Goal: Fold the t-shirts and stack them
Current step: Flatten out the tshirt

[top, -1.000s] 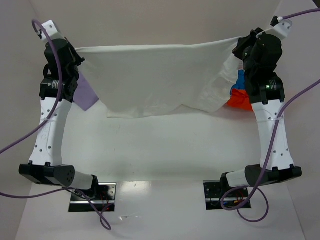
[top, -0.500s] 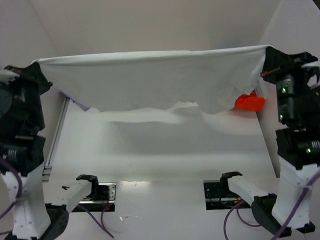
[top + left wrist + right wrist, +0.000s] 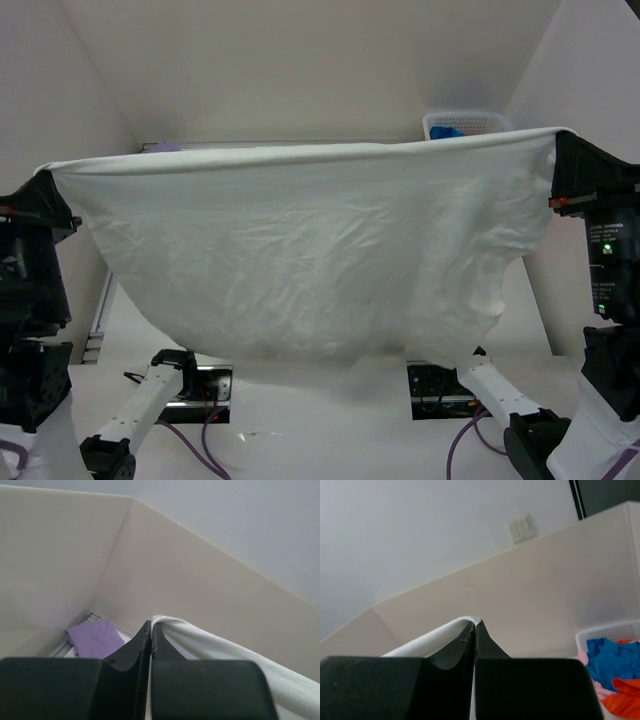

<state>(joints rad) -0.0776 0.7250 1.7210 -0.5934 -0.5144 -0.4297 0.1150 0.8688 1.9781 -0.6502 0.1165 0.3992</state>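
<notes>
off-white t-shirt (image 3: 300, 260) hung stretched across frame centre | left claw (image 3: 151, 629) and right claw (image 3: 475, 624) each pinched an upper corner | looked light, limp, sagging; corners seemed the best hold

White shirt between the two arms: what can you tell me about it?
The shirt is off-white, soft, wrinkled cloth, held in the air and spread wide like a curtain. The left gripper pinches one top corner, the right gripper the other. Its top edge is nearly straight; its lower edge hangs in a curve.
</notes>
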